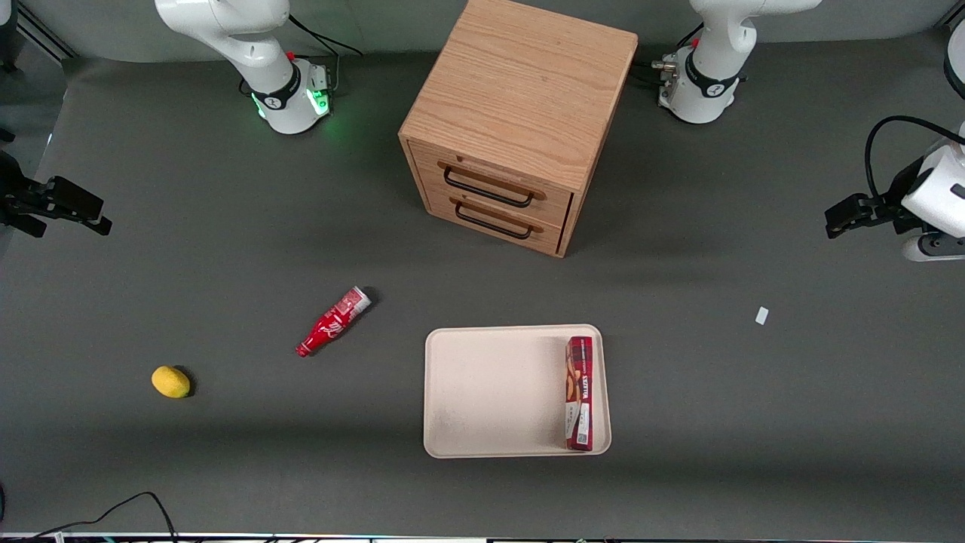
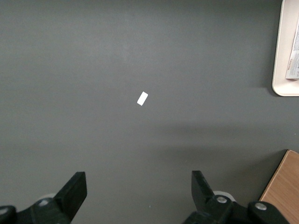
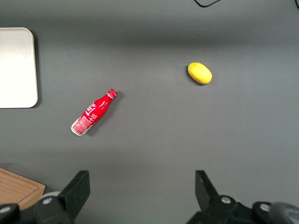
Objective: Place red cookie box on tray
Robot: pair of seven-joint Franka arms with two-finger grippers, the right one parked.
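Note:
The red cookie box [image 1: 579, 392] lies flat on the cream tray [image 1: 490, 392], along the tray's short side nearest the working arm's end of the table. In the left wrist view only the box's white label end [image 2: 294, 56] and a corner of the tray [image 2: 280, 56] show. My gripper [image 1: 835, 221] hangs well away from the tray, up over bare table at the working arm's end. It is open, with nothing between its fingers [image 2: 138, 179].
A wooden two-drawer cabinet [image 1: 513, 121] stands farther from the front camera than the tray. A small white tag [image 1: 761, 315] lies on the table between tray and gripper. A red soda bottle [image 1: 332, 321] and a yellow lemon [image 1: 171, 381] lie toward the parked arm's end.

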